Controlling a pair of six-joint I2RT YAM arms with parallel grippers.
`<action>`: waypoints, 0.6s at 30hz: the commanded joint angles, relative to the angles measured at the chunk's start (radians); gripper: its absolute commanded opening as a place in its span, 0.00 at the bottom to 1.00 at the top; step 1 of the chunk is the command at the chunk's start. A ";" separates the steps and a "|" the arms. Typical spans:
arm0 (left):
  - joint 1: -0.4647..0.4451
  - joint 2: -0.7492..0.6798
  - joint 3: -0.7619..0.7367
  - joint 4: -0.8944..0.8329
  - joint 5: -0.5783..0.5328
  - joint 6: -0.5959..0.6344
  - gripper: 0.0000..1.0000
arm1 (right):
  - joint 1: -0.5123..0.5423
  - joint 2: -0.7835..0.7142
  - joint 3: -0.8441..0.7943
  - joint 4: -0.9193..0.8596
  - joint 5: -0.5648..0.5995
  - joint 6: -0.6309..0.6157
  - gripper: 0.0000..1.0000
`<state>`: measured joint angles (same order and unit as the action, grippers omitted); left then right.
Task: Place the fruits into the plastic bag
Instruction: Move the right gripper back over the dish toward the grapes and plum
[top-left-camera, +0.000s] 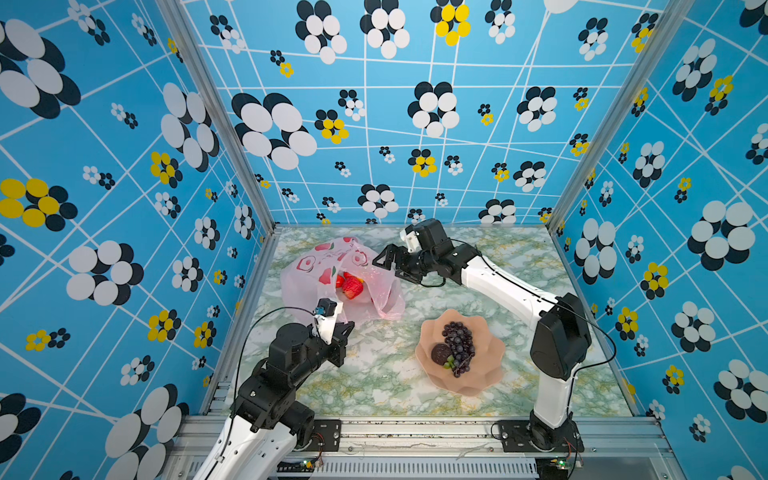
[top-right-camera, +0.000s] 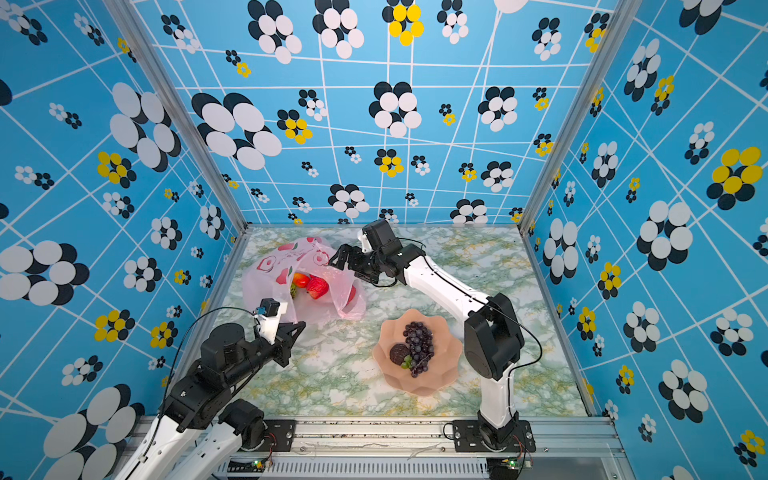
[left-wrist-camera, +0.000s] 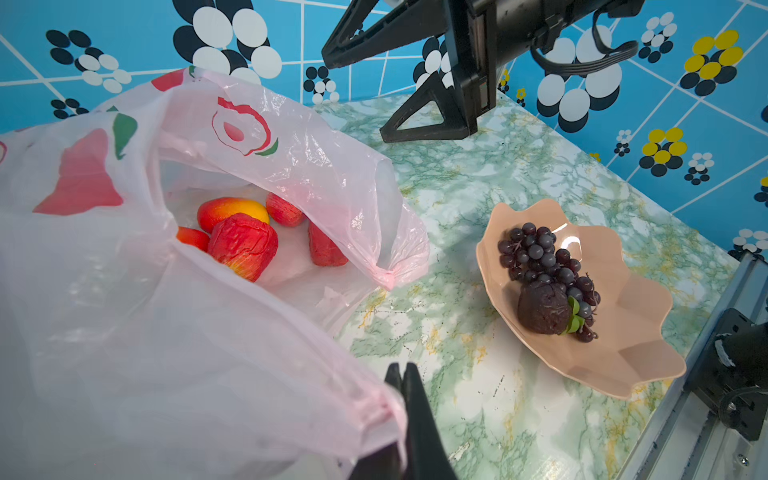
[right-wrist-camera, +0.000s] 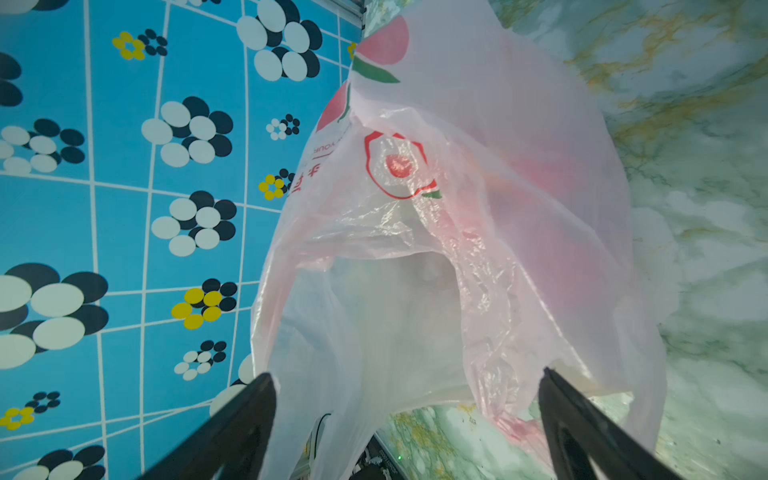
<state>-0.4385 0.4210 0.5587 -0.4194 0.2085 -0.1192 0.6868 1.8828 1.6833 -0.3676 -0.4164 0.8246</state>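
Blue flower-print walls (top-left-camera: 124, 166) boxed in a green marbled bench (top-left-camera: 374, 390) on three sides, so not much slack at the back. Plastic bag (top-left-camera: 307, 270) sat in the back-left corner, just beside the left wall, mouth facing the middle; an apple (left-wrist-camera: 243, 245), a mango (left-wrist-camera: 230, 210) and a few strawberries (left-wrist-camera: 326, 245) were already inside. Left hand (left-wrist-camera: 400, 372) was clamped shut on a bunched bit of the bag's near rim, holding the mouth up. Right hand (top-left-camera: 384, 266) was spread wide and empty, hovering at the far side of the mouth, with film between its fingers in its wrist view. The grapes (top-left-camera: 457, 340) and the dark brown piece (top-left-camera: 440, 353) were in the peach bowl (top-left-camera: 486, 374), well apart from the bag. Biggest worry, probably: that film looked thin and slick, so it could slide out of the left pinch and the mouth would flop shut over the fruit. The open right fingers could also snag the film on the way out and drag the whole bag. Grapes looked floppy, so a grab on one end might let the bunch dangle, catch the bowl's scalloped rim and skid it toward the front rail (top-left-camera: 415, 428). Decent room though: bare bench between bag and bowl, and more off to the right.
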 joint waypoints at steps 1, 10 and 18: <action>0.007 -0.015 0.009 0.000 -0.015 0.018 0.00 | 0.008 -0.100 -0.034 -0.069 0.004 -0.099 0.99; 0.003 -0.038 -0.003 0.004 -0.028 0.018 0.00 | 0.009 -0.468 -0.165 -0.256 0.323 -0.548 1.00; 0.004 -0.028 -0.001 0.004 -0.022 0.021 0.00 | 0.007 -0.810 -0.539 -0.096 0.375 -0.919 0.99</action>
<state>-0.4385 0.3950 0.5583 -0.4194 0.1902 -0.1120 0.6952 1.0996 1.2266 -0.4961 -0.1196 0.1154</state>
